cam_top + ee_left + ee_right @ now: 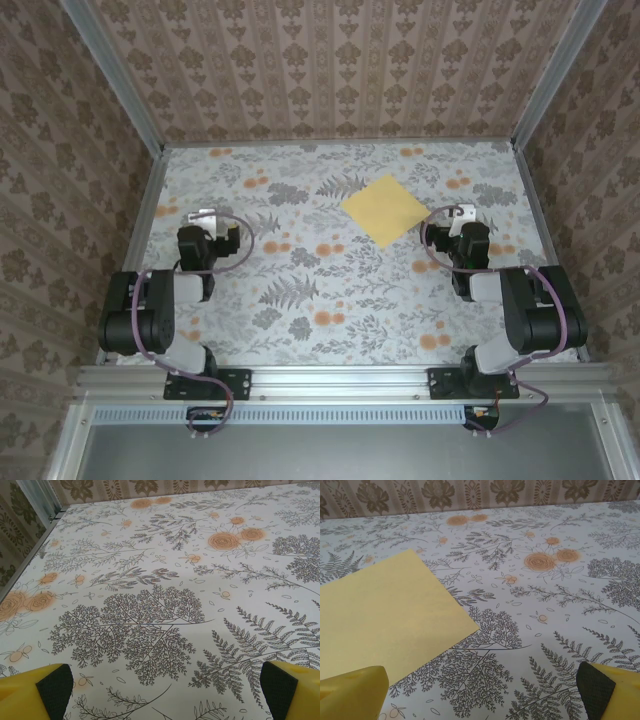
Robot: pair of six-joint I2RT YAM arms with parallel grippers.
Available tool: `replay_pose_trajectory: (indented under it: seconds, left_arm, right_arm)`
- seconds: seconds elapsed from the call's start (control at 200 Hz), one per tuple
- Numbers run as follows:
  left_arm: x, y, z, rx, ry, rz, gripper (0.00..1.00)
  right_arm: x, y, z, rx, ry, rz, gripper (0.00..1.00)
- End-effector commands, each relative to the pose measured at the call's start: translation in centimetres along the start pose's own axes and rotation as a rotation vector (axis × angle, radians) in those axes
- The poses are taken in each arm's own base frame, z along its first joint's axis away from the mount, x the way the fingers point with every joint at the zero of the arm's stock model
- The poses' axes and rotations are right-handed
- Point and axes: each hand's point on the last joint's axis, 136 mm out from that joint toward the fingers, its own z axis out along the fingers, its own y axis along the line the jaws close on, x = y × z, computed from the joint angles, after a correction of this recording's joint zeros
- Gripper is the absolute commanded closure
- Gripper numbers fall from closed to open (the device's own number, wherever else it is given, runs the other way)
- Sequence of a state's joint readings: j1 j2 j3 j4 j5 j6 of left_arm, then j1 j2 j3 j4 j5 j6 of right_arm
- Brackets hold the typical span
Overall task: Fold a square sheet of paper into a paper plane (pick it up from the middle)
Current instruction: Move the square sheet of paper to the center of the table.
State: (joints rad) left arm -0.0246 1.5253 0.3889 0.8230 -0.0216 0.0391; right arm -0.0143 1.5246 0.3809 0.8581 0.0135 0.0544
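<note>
Square sheet of paper (385,210) unfolded, flat on the table (330,300); nothing gripped.
Sheet lies right of centre toward the far side, turned corner-on like a diamond. Right gripper (462,215) sits just beside its right corner, jaws spread wide, holding nothing. In the right wrist view the paper lies ahead and left of the fingers (355,692); contact cannot be told. Left gripper (204,218) is well apart from the sheet, jaws spread wide, empty, over bare floral cloth.
</note>
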Motion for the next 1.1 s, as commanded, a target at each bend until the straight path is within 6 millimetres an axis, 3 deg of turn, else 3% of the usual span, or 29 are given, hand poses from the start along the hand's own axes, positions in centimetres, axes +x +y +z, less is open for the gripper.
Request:
replay_pose_trajectory:
  seconds: [0.0,0.885,1.095]
  left_arm:
    - [-1.1,0.1,0.4,0.005,-0.033,0.013,0.00]
    - [-1.2,0.1,0.3,0.004,-0.039,0.011,0.00]
    - [-2.5,1.9,-1.4,-0.091,-0.058,-0.029,0.00]
  right_arm:
    - [-1.1,0.6,0.4,-0.024,-0.031,-0.014,0.00]
    - [-1.0,0.6,0.3,-0.024,-0.030,-0.015,0.00]
    - [-2.8,-0.8,-0.7,0.060,-0.029,0.018,0.00]
